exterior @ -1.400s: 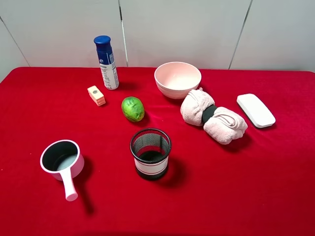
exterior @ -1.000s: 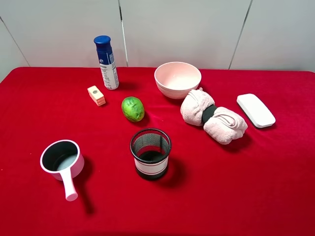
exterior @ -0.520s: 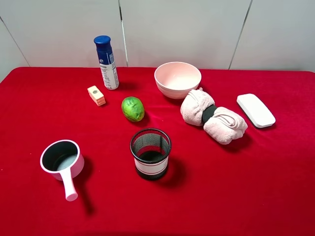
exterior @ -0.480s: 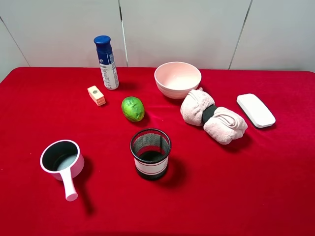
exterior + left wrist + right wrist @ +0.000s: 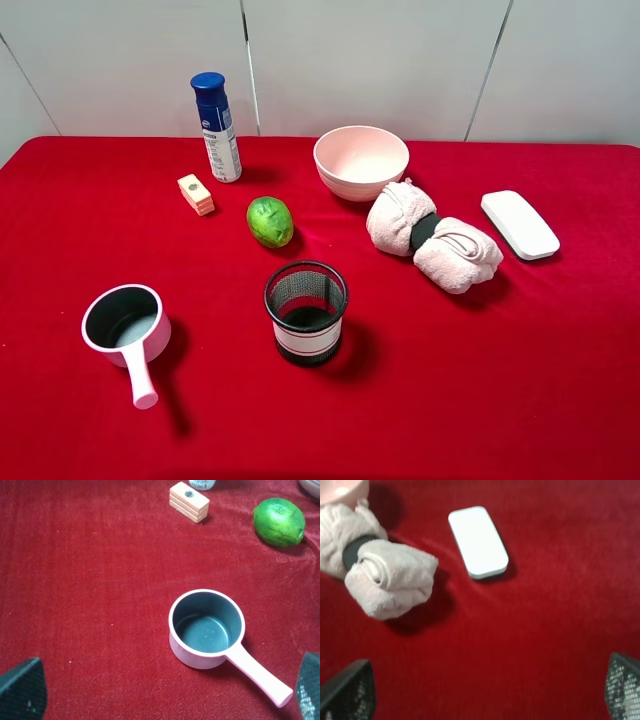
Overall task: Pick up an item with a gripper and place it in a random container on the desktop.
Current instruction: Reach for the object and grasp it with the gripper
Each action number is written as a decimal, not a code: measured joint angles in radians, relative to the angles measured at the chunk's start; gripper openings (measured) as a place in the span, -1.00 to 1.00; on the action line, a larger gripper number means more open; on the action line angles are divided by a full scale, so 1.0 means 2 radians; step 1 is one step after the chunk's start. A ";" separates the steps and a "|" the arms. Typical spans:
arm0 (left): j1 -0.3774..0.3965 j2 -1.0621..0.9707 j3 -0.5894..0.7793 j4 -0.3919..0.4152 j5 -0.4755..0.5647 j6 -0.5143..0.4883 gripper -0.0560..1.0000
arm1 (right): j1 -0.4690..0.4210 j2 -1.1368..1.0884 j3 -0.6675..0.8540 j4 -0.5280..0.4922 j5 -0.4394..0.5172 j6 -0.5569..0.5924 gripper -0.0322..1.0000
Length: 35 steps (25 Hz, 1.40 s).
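Observation:
The flat white block (image 5: 519, 224) lies on the red desktop (image 5: 520, 360) at the far right, right of a rolled towel. It also shows in the right wrist view (image 5: 478, 541). The pale pink ribbed bowl (image 5: 361, 162) stands at the back centre; its edge shows in the right wrist view (image 5: 340, 490). No arm shows in the exterior high view. My right gripper (image 5: 485, 690) is open and empty, its fingertips (image 5: 350, 690) wide apart, well short of the block. My left gripper (image 5: 165, 692) is open and empty short of the pink saucepan.
A pink saucepan (image 5: 124, 322) sits front left, a black mesh cup (image 5: 305, 311) in the middle, a green lime (image 5: 269, 221), a small orange-cream block (image 5: 196, 193), a blue-capped bottle (image 5: 216, 127) at the back, and a rolled pink towel (image 5: 432, 236) beside the bowl.

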 joint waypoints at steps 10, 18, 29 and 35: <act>0.000 0.000 0.000 0.000 0.000 0.000 0.99 | 0.000 0.159 -0.085 0.002 -0.005 -0.009 0.41; 0.000 0.000 0.000 0.000 0.000 0.000 0.99 | 0.000 0.298 -0.158 0.000 -0.005 -0.025 0.41; 0.000 0.000 0.000 0.000 0.000 0.000 0.99 | 0.000 0.477 -0.273 -0.001 -0.006 -0.035 0.41; 0.000 0.000 0.000 0.000 0.000 0.000 0.99 | 0.000 0.565 -0.321 0.003 -0.005 -0.065 0.41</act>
